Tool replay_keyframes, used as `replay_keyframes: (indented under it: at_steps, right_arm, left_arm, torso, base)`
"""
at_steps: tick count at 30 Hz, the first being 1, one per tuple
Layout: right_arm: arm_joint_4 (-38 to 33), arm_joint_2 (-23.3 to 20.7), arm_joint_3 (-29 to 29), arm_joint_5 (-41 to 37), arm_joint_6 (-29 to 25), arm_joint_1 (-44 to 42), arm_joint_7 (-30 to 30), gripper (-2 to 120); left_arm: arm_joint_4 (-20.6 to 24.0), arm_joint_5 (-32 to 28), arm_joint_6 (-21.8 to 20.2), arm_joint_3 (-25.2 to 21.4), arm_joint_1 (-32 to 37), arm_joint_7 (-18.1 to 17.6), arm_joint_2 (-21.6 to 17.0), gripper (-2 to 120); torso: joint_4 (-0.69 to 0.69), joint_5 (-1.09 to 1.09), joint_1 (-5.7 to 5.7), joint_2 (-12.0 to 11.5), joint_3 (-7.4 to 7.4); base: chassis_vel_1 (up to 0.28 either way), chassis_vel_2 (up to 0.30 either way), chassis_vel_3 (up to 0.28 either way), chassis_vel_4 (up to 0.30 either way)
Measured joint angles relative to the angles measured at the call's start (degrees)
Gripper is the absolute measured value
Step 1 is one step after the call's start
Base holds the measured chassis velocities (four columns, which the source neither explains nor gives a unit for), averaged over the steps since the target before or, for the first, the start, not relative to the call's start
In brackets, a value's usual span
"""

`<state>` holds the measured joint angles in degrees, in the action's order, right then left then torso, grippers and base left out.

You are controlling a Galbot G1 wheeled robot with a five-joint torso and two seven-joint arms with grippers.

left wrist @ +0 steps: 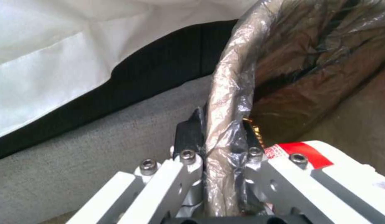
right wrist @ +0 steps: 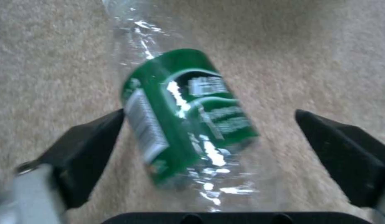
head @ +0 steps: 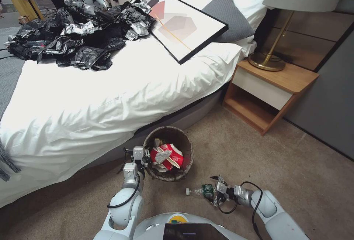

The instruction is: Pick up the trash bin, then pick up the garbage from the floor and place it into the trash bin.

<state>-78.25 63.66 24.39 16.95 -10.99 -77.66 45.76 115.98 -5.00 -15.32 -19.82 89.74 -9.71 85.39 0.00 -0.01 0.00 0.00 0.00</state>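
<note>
From where I stand, the small round bin with the dark brown plastic liner folded over its rim (head: pixel 186 147) sits on the beige carpet (head: pixel 258 151) just beside the long side of the white-sheeted bed (head: pixel 110 99). Inside it lie crumpled red-and-white wrappers (head: pixel 167 156) with a bit of white tissue on top. The left gripper (head: pixel 144 157) is at the bin's nine o'clock edge, its black pads pressed together on the lined rim (left wrist: pixel 225 124), one pad outside and one inside the wall.

At about four o'clock from the bin, near but apart from it, a clear plastic bottle with a green label (head: pixel 202 191) lies on its side on the carpet, cap end pointing to nine o'clock. The right gripper (head: pixel 217 192) is at the bottle's three o'clock end, and its black fingers (right wrist: pixel 92 149) are spread wide to either side of the label (right wrist: pixel 188 115); one finger is just at the label's edge, the other well clear of it.

A wooden nightstand (head: pixel 273 85) with a brass-based lamp (head: pixel 267 61) stands at two o'clock from the bin.
</note>
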Motion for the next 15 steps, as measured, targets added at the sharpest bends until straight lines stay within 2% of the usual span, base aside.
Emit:
replay_keyframes:
  at_steps: [4, 5, 8, 9, 12, 13, 15]
  right_arm:
    - [0.66, 0.91, -0.27, 0.38, -0.22, 0.16, 0.08, 80]
    - [0.66, 0.91, -0.27, 0.38, -0.22, 0.16, 0.08, 80]
    - [1.18, 1.33, -0.38, 0.47, -0.31, 0.44, 0.09, 65]
    - [1.18, 1.33, -0.38, 0.47, -0.31, 0.44, 0.09, 65]
    - [1.56, 1.37, -0.41, 0.44, -0.41, 0.60, 0.07, 50]
    - [1.56, 1.37, -0.41, 0.44, -0.41, 0.60, 0.07, 50]
    - [1.69, 1.41, -0.42, 0.32, -0.53, 0.60, 0.08, 41]
  left_arm:
    - [0.01, 0.03, 0.00, -0.03, 0.02, 0.00, 0.06, 4]
    - [0.01, 0.03, 0.00, -0.03, 0.02, 0.00, 0.06, 4]
    - [0.00, 0.04, 0.00, -0.04, 0.02, 0.00, 0.11, 4]
    - [0.00, 0.04, 0.00, -0.04, 0.02, 0.00, 0.11, 4]
    - [0.00, 0.05, 0.00, -0.05, -0.01, 0.00, 0.15, 4]
    - [0.00, 0.05, 0.00, -0.05, -0.01, 0.00, 0.15, 4]
    - [-0.02, 0.05, -0.02, -0.05, -0.05, 0.01, 0.17, 4]
  torso:
    - [0.00, 0.00, 0.00, 0.00, 0.00]
    - [0.00, 0.00, 0.00, 0.00, 0.00]
    - [0.00, 0.00, 0.00, 0.00, 0.00]
    - [0.00, 0.00, 0.00, 0.00, 0.00]
    - [0.00, -0.01, 0.00, 0.00, 0.00]
    - [0.00, -0.01, 0.00, 0.00, 0.00]
    - [-0.01, -0.01, 0.00, 0.00, 0.00]
  base:
    - [0.000, 0.000, 0.000, 0.000]
    - [0.000, 0.000, 0.000, 0.000]
    - [0.000, 0.000, 0.000, 0.000]
    - [0.000, 0.000, 0.000, 0.000]
    - [0.000, 0.000, 0.000, 0.000]
    - [0.000, 0.000, 0.000, 0.000]
    - [0.000, 0.000, 0.000, 0.000]
